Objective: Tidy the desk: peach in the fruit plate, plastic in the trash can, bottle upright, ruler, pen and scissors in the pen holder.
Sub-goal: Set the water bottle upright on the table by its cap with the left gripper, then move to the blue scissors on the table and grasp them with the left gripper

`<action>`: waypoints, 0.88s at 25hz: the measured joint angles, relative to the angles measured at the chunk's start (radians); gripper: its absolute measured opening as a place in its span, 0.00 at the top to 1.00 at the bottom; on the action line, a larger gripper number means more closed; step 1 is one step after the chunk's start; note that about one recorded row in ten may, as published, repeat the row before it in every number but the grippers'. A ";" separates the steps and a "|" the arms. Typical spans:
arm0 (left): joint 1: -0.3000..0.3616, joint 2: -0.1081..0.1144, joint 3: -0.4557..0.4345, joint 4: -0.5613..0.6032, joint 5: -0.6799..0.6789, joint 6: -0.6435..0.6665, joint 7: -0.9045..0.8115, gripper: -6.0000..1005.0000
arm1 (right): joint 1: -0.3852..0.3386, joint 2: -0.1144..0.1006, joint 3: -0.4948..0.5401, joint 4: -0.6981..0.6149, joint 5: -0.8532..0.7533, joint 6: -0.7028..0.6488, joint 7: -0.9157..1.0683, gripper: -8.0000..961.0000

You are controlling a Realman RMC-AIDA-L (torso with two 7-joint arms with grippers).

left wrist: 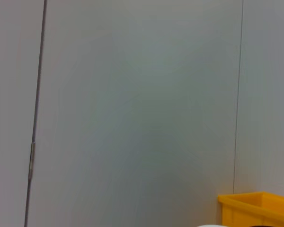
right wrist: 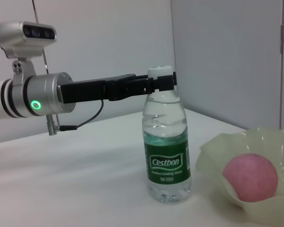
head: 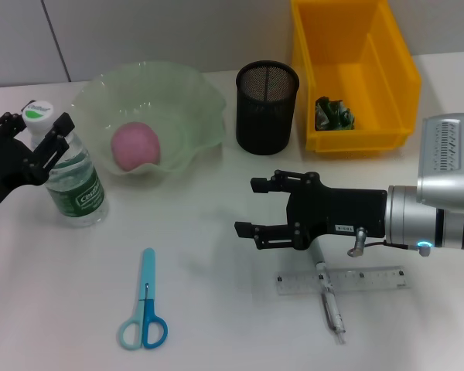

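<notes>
My left fingers [head: 39, 133] sit at the cap of the bottle [head: 76, 182], one on each side of its neck, though I cannot tell whether they press it or merely flank it. The bottle stands upright on the table [head: 209, 232], just beside the fruit plate [head: 189, 97], where the peach [head: 135, 146] rests. My right fingers [head: 263, 207] hover spread wide and empty above the table, near the ruler [head: 371, 280], with the pen [head: 330, 306] lying across it. The scissors [head: 145, 309] lie closed nearer me. The head view alone shows the pen holder [head: 267, 107] and green plastic [head: 332, 113] inside the trash can [head: 352, 62]. My left wrist view gives only wall and a corner of the yellow bin.
</notes>
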 joint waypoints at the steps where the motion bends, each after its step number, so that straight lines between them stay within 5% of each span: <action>1: 0.001 0.000 -0.001 0.000 0.000 0.002 0.000 0.52 | 0.000 0.000 0.000 0.000 0.000 0.000 0.000 0.16; 14: 0.004 0.001 -0.003 0.008 -0.001 0.011 -0.011 0.17 | 0.003 0.000 0.000 0.000 0.002 0.001 0.006 0.15; 22: 0.071 0.009 0.002 0.165 0.001 0.214 -0.261 0.15 | 0.002 0.000 0.005 -0.003 0.008 -0.007 0.008 0.16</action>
